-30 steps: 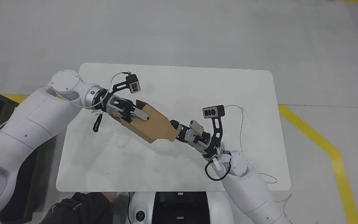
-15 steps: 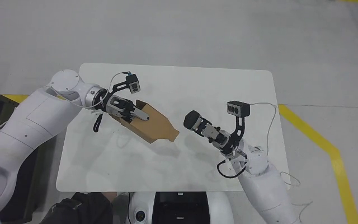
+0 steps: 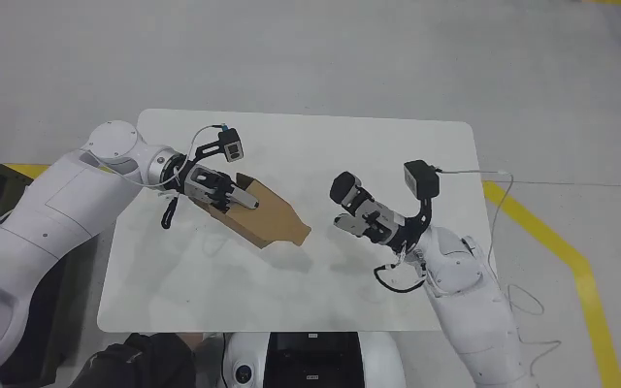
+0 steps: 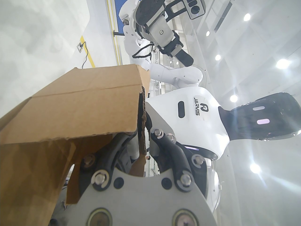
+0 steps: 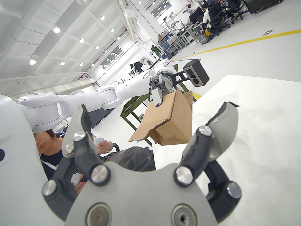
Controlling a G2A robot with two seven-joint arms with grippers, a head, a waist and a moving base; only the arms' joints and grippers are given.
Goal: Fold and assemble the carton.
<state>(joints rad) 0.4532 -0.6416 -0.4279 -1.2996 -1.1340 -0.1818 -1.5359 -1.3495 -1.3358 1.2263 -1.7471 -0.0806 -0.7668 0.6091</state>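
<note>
**Top view.** The left gripper [image 3: 233, 199] is clamping one end of the brown corrugated-cardboard carton [image 3: 267, 218], partly folded. It is holding the carton over the left half of the white, round-cornered table [image 3: 388, 145]. The carton's long axis is running slantwise from the gripper toward the table's middle, and its free end is pointing at the right gripper [image 3: 346, 204]. That gripper is hovering over the table's middle, near the carton's tip but apart from it, with its fingers spread wide and holding nothing.

**Left wrist view.** The left gripper [image 4: 142, 128] is pinching a ragged-edged wall of the carton [image 4: 82, 109] between its closed fingers. The right gripper [image 4: 164, 31] is showing farther off, beyond the carton's upper edge.

**Right wrist view.** The right gripper [image 5: 152, 111] is standing wide open, its two fingers framing the carton [image 5: 174, 118] in the distance. The left gripper [image 5: 157, 95] is grasping the carton's top edge, and one loose flap is hanging outward from the lower end beside the edge of the table [image 5: 258, 118]. The carton's underside is not touching the tabletop.
</note>
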